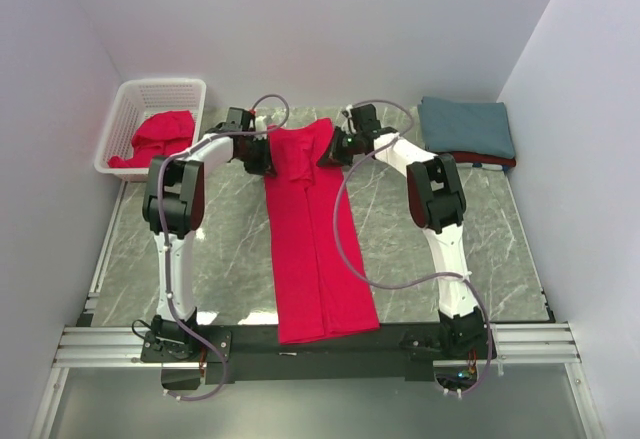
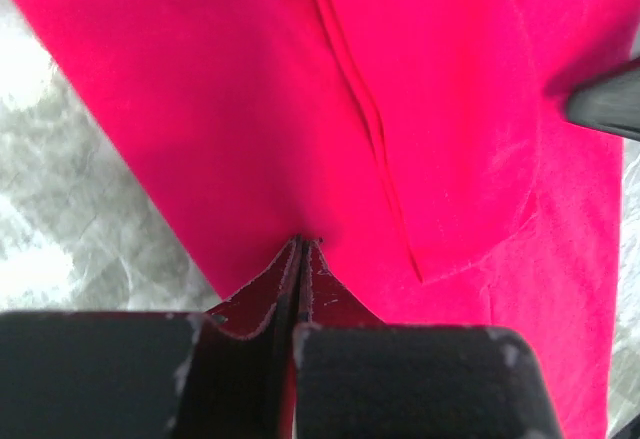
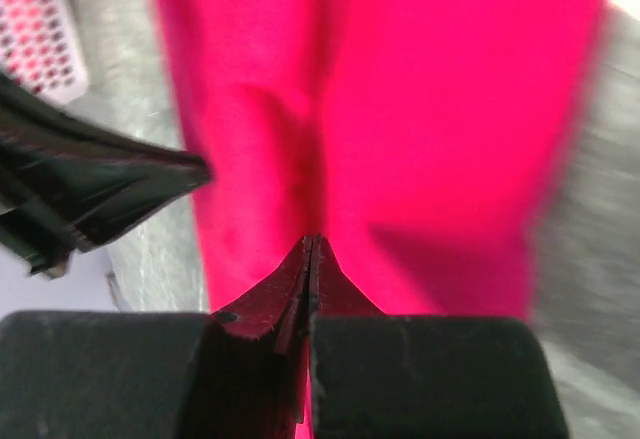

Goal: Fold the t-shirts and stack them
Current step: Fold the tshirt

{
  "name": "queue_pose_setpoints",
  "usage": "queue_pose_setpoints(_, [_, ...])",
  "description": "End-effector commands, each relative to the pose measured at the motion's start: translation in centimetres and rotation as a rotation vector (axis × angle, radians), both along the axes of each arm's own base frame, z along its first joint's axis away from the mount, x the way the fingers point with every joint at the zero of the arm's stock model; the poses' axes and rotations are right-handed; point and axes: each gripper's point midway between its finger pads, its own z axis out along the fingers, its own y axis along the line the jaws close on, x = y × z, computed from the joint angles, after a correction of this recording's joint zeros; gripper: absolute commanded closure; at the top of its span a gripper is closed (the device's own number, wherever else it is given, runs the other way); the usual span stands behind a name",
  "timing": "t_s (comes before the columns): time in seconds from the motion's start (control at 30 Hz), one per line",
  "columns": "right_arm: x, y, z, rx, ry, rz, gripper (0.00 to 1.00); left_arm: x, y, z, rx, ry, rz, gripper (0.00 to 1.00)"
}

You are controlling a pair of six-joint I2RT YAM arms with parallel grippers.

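A bright red t-shirt point(image 1: 310, 234), folded into a long strip, lies down the middle of the table, its near end over the front edge. My left gripper point(image 1: 262, 151) is shut over the strip's left edge, short of the far corner. My right gripper point(image 1: 338, 147) is shut over the strip near its right edge, short of the far corner. The far end lies on the table. The red cloth fills most of both wrist views point(image 2: 420, 109) point(image 3: 400, 109). A folded slate teal-blue t-shirt point(image 1: 467, 126) lies on a darker red one point(image 1: 490, 161) at the far right.
A white lattice basket point(image 1: 150, 124) at the far left holds more red t-shirts point(image 1: 158, 137). The grey marble tabletop point(image 1: 220, 249) shows on both sides of the strip. White walls close in the left, back and right.
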Motion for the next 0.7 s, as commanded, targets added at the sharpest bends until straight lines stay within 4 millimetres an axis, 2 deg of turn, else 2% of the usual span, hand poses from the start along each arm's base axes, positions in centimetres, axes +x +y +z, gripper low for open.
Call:
queue_pose_setpoints(0.0, [1.0,-1.8,-2.7,0.016,0.083,-0.122,1.00,1.6,-0.4,1.3,-0.009,-0.030,0.009,0.95])
queue_pose_setpoints(0.13, [1.0,-3.2,-4.2,0.054,0.175,-0.227,0.99,1.9,-0.4,0.1,0.006,0.000,0.014,0.95])
queue_pose_setpoints(0.2, [1.0,-3.6,-4.5,0.091,0.213,-0.266,0.95,2.2,-0.5,0.0,0.006,-0.004,0.012,0.95])
queue_pose_setpoints(0.27, [1.2,-3.7,-4.4,0.109,0.226,-0.281,0.96,2.5,-0.8,0.0,0.006,-0.007,0.009,0.95])
queue_pose_setpoints(0.3, [1.3,-4.1,-4.6,0.097,0.228,-0.296,1.00,2.6,-0.9,0.0,0.010,-0.014,0.005,0.95])
queue_pose_setpoints(0.37, [1.5,-4.7,-4.4,0.071,0.221,-0.321,1.00,3.0,-1.2,-0.1,0.010,-0.022,-0.002,0.95])
queue_pose_setpoints(0.5, [1.0,-6.5,-5.1,0.050,0.262,-0.372,1.00,3.7,-2.5,-0.3,0.007,-0.027,-0.030,0.95])
queue_pose_setpoints(0.67, [1.6,-9.0,-5.0,0.051,0.261,-0.419,1.00,4.8,-3.4,-1.1,0.005,-0.036,-0.034,0.96])
